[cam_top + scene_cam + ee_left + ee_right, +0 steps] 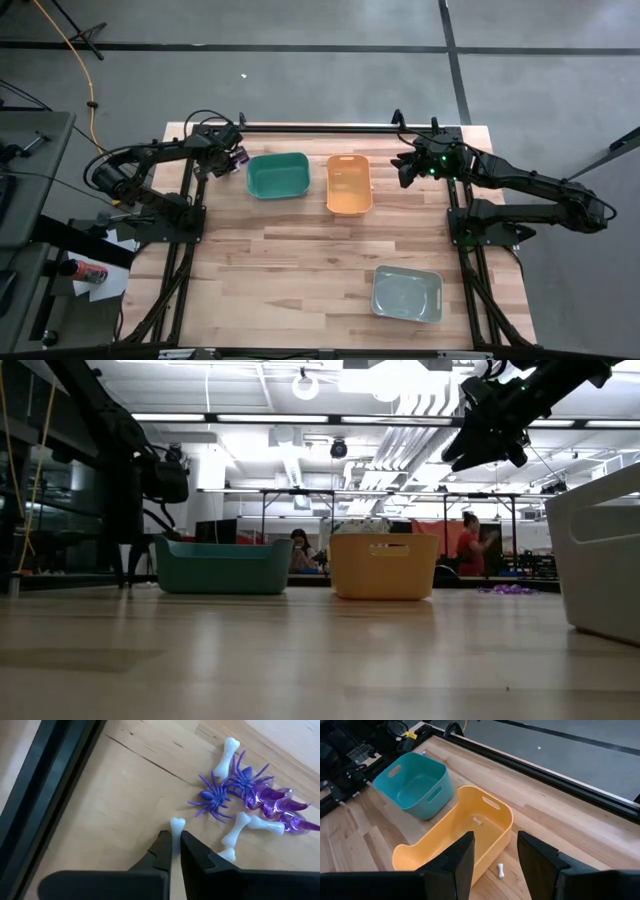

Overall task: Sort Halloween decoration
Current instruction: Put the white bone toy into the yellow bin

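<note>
My left gripper is down at the far left corner of the pale wood-plank counter, just left of the green bin. Its dark jaws are pressed together on a small white bone, a smooth, glossy plastic piece with a knobbed end poking up between the tips.

Just beyond that bone lies the rest of the Halloween decoration, a loose cluster on the bare wood: two purple plastic spiders with thin spiky legs, some translucent purple curved pieces that taper to points, and several more white bones. One bone lies at the far edge of the cluster beside a spider, two sit close to the purple points, and another shows partly behind my jaw.

My right gripper hangs above the counter to the right of the orange bin, its jaws spread apart with nothing between them. The orange bin is a smooth plastic tub with rounded corners and a slot handle, standing just right of the green bin, which has the same shape. One tiny white bone lies on the orange bin's floor, and another lies on the wood just outside its wall. From above, the green bin looks bare inside, though I can't be sure.

A grey bin sits well apart, toward the near right of the counter.
</note>
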Available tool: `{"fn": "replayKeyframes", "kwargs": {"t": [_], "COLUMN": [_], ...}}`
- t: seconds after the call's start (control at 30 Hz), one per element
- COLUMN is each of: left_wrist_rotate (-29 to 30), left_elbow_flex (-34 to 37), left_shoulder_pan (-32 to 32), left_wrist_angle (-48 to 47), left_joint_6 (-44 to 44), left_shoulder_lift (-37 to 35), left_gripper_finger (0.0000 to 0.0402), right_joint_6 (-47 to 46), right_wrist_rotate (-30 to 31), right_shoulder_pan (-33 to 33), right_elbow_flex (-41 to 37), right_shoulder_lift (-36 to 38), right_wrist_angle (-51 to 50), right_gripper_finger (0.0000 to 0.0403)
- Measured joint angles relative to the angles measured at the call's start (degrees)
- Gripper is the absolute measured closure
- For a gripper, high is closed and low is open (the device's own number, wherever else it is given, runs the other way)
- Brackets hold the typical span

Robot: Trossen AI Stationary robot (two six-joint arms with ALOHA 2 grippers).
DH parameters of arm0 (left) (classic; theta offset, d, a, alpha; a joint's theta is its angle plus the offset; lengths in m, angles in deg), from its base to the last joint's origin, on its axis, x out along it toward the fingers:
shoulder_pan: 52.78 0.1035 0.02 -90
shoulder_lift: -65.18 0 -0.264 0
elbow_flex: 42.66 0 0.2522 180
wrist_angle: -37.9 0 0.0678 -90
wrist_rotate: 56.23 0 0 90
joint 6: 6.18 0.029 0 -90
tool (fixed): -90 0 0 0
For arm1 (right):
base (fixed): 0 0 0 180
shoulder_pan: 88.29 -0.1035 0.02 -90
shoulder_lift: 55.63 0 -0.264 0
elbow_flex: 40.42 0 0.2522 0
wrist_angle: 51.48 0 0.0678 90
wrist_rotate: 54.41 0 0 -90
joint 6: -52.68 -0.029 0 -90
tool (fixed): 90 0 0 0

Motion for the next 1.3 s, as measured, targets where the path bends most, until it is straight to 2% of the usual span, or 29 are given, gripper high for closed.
{"fn": "replayKeyframes", "kwargs": {"t": [0.47,0.77,0.97,1.13,1.3], "left_wrist_rotate": [0.5,-4.4,-7.3,-10.8,-18.5], "left_elbow_flex": [0.7,0.2,-3.7,-8.1,-10.1], "left_shoulder_pan": [0.1,0.0,-0.4,-3.5,-8.6], "left_wrist_angle": [-1.0,-0.5,0.0,7.3,23.5], "left_joint_6": [1.9,9.4,15.4,23.6,31.4], "left_shoulder_lift": [-6.8,-18.3,-27.9,-33.6,-35.4], "left_gripper_finger": [0.0400,0.0400,0.0400,0.0400,0.0400], "right_joint_6": [0.0,0.0,0.0,0.5,0.5], "right_wrist_rotate": [0.0,-0.2,-0.2,-0.1,-0.9], "right_shoulder_pan": [0.0,0.0,0.0,0.0,0.0], "right_elbow_flex": [0.0,0.0,0.0,0.0,0.0], "right_shoulder_lift": [0.0,0.0,0.0,0.0,0.0], "right_wrist_angle": [0.0,0.0,2.0,7.0,14.2], "right_gripper_finger": [0.0259,0.0259,0.0259,0.0259,0.0259]}}
